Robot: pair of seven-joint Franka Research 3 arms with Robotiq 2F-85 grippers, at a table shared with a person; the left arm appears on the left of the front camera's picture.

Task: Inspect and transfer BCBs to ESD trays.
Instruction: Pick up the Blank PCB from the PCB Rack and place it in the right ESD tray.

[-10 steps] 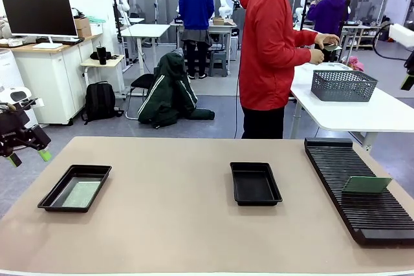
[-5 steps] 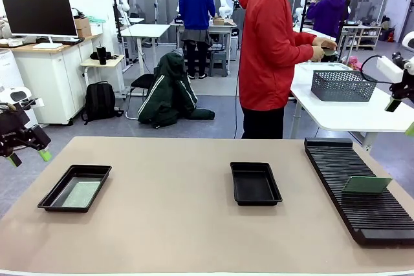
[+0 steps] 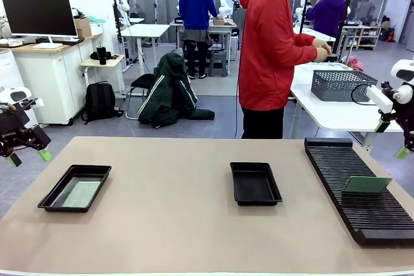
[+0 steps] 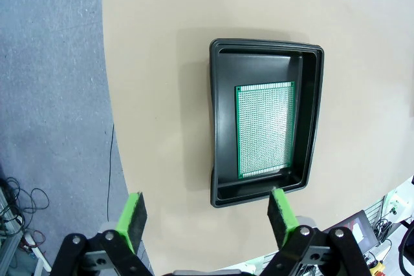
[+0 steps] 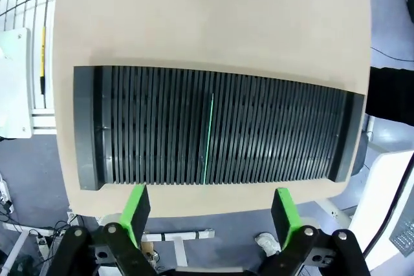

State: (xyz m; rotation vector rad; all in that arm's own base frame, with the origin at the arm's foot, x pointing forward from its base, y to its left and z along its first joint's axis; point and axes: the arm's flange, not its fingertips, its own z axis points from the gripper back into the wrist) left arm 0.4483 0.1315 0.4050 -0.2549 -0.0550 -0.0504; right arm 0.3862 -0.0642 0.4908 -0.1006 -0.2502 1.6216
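Right, off the desk's (image 3: 168,224) left edge your left gripper (image 4: 207,211) hangs wide open, empty, looking at the left ESD tray (image 4: 213,127), one BCB (image 4: 265,129) already flat on its floor. The middle tray (image 3: 233,184) is bare, ready for the next. Your right gripper (image 5: 210,208), also spread wide and empty, looks down on the slotted rack (image 5: 149,127), where another BCB (image 5: 208,137) stands on edge, easy to pinch. Beyond, a person (image 3: 268,50) stands at another table (image 3: 349,114)

The tan table (image 3: 174,231) bears a left tray (image 3: 54,191), a middle tray (image 3: 255,185) and a slotted rack (image 3: 339,163).
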